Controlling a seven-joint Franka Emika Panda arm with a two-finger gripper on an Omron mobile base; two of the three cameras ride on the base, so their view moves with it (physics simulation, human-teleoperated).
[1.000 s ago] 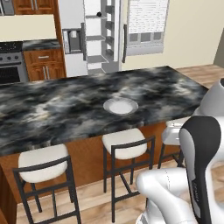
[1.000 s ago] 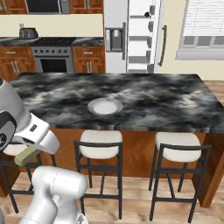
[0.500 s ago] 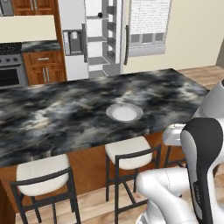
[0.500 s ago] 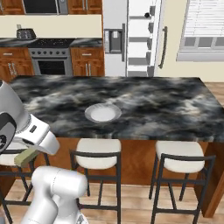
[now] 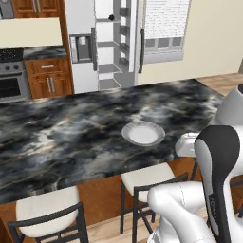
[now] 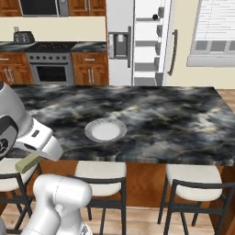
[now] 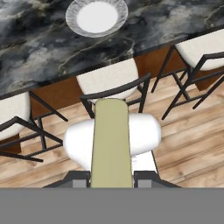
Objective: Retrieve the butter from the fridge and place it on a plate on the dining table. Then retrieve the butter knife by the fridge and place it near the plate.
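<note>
My gripper (image 7: pixel 111 178) is shut on the butter (image 7: pixel 110 144), a pale yellow-olive stick that points away from the hand; it also pokes out below the hand as the butter (image 6: pixel 28 162). The gripper hangs low in front of the dining table (image 6: pixel 174 119), over the wooden floor and the stools. The round ridged plate (image 5: pixel 143 133) (image 6: pixel 105 130) (image 7: pixel 96 16) lies empty near the table's near edge, ahead of the butter. Behind the table stands the grey fridge (image 5: pixel 80 42) (image 6: pixel 119 41), one door swung open on white shelves.
White-seated black stools (image 6: pixel 100 172) (image 6: pixel 193 176) (image 7: pixel 107 81) are tucked under the table's near side, between me and the plate. A stove (image 6: pixel 50 69) and wooden cabinets (image 5: pixel 50 80) stand at the back left. A window with blinds (image 6: pixel 215 27) is at the right.
The whole picture has shifted: the base has driven closer to the dining table, so plate and table look larger and lower. The butter stays in the gripper.
</note>
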